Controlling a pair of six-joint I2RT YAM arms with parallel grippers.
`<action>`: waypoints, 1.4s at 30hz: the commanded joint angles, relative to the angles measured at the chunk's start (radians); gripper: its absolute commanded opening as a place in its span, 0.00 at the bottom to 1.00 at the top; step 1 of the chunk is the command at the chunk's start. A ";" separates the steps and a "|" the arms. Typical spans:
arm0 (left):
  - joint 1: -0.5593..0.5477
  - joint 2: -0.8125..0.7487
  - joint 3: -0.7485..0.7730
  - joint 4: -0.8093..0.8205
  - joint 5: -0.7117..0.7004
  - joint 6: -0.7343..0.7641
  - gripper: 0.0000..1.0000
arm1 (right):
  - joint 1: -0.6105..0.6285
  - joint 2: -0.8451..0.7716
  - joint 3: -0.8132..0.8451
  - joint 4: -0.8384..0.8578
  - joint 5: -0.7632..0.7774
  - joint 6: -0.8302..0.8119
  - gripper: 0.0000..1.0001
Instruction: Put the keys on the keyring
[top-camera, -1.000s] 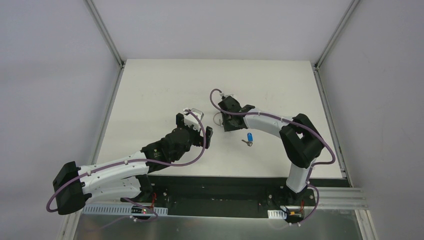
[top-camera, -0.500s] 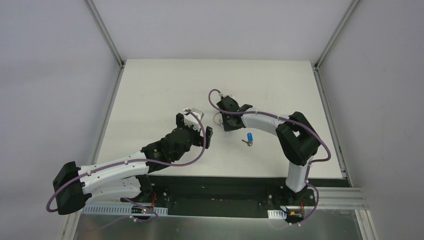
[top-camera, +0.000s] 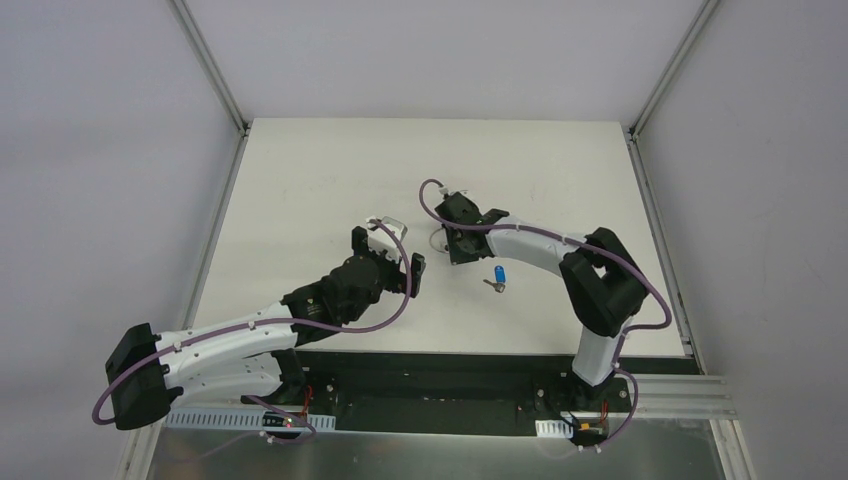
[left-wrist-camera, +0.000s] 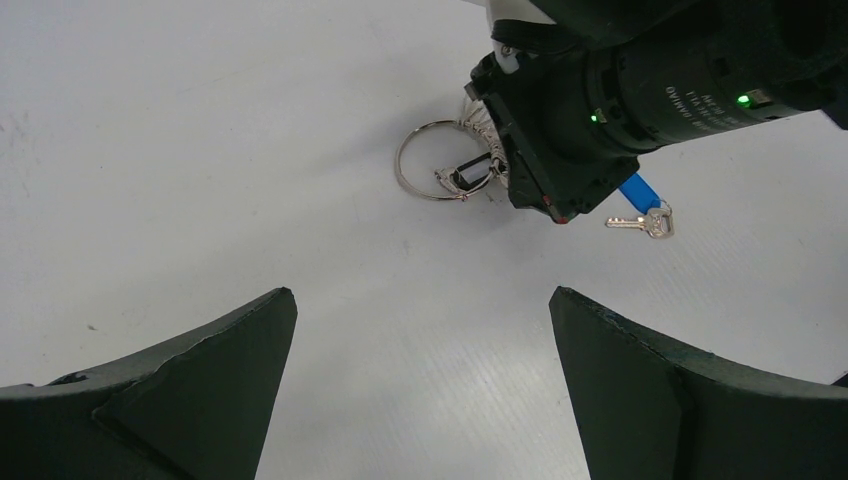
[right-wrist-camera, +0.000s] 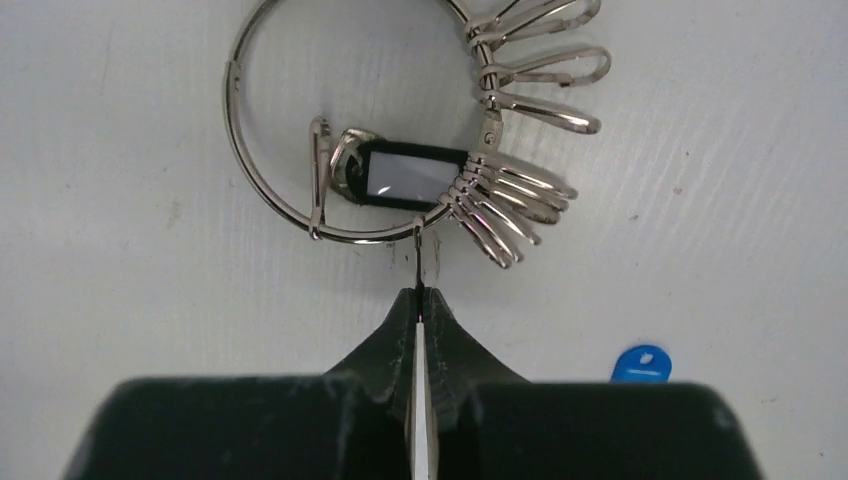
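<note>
Silver keyring (right-wrist-camera: 229, 110); black tag (right-wrist-camera: 415, 178); blue-headed key (top-camera: 499, 273); white table (top-camera: 300, 180); purple cables (top-camera: 420, 197)

glossy metal keyring (right-wrist-camera: 236, 130) on smooth matt table (right-wrist-camera: 120, 300).

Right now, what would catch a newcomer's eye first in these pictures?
The right gripper, jaws shut, with its tips right at the rim of the keyring. A blue key lies loose on the table just beside that gripper, off the ring. The left gripper hovers open, facing both.
</note>
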 joint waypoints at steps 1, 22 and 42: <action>0.001 -0.035 -0.010 0.047 0.011 -0.001 1.00 | 0.018 -0.149 -0.009 -0.059 -0.023 0.009 0.00; 0.002 -0.224 -0.121 0.164 0.226 0.106 1.00 | 0.053 -0.321 0.262 -0.566 -0.314 -0.006 0.00; 0.001 -0.298 -0.266 0.419 0.476 0.224 1.00 | 0.136 -0.276 0.558 -0.897 -0.535 0.034 0.00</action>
